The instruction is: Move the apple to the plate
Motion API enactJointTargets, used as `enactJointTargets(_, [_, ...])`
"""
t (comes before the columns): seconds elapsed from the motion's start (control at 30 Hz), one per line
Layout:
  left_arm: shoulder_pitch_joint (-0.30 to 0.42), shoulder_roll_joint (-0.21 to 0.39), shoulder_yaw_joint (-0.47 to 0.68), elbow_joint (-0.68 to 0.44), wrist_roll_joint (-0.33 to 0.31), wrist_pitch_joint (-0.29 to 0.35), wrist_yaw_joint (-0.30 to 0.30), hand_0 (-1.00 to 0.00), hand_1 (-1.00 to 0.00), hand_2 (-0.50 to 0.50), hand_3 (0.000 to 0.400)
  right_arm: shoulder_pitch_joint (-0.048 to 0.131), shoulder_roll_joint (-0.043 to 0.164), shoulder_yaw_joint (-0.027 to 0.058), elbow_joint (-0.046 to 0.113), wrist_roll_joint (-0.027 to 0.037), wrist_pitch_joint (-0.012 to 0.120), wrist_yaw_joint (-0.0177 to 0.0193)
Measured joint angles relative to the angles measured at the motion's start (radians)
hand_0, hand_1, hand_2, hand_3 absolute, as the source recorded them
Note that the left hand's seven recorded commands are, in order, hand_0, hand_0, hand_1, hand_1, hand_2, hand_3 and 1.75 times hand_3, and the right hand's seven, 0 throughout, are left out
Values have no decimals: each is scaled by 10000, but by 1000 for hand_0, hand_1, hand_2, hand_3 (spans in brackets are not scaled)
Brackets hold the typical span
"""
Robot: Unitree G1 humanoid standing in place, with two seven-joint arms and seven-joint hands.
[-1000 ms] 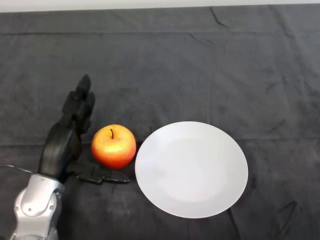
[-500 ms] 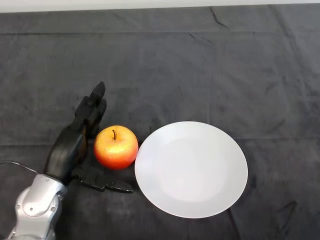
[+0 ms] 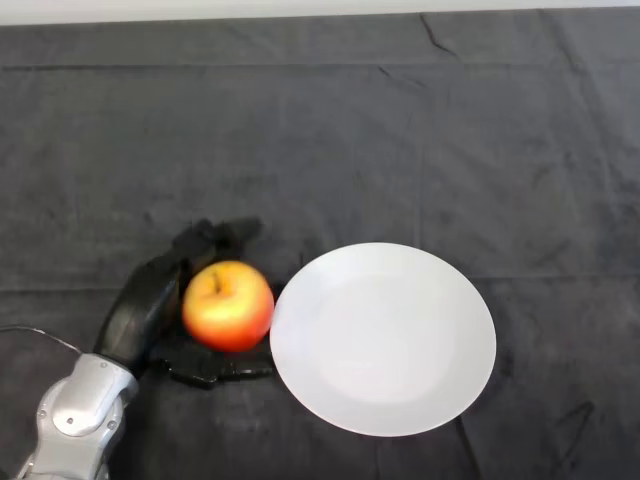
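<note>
A red and yellow apple (image 3: pixel 228 305) sits on the dark cloth just left of the white plate (image 3: pixel 383 337), almost touching its rim. My left hand (image 3: pixel 148 303) is against the apple's left side. Its fingers (image 3: pixel 215 236) curl round the far side of the apple and its thumb (image 3: pixel 215 368) lies along the near side. The apple is tilted, with its stem towards the hand. The plate holds nothing.
The dark cloth (image 3: pixel 400 140) covers the whole table, with a few creases at the back and at the right. A pale strip of the table's far edge (image 3: pixel 300 8) runs along the top.
The fingers have curled from straight to wrapped round the far side of the apple. The thumb has closed in under it. The apple has tilted and shifted slightly.
</note>
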Motion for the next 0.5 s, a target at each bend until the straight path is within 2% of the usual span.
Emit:
enactJointTargets(0.23, [-3,272,31,-8,9,131,151,-1000,-1000,0,400,0,0,0,0,0,0,0])
enactJointTargets(0.33, [-1,293,49,-102,127,186,438,-1000,-1000,0,400,0,0,0,0,0,0,-1])
enactJointTargets(0.5, [13,471,121,-1101,538,232,1182,-1000,-1000,0,400,0,0,0,0,0,0,-1])
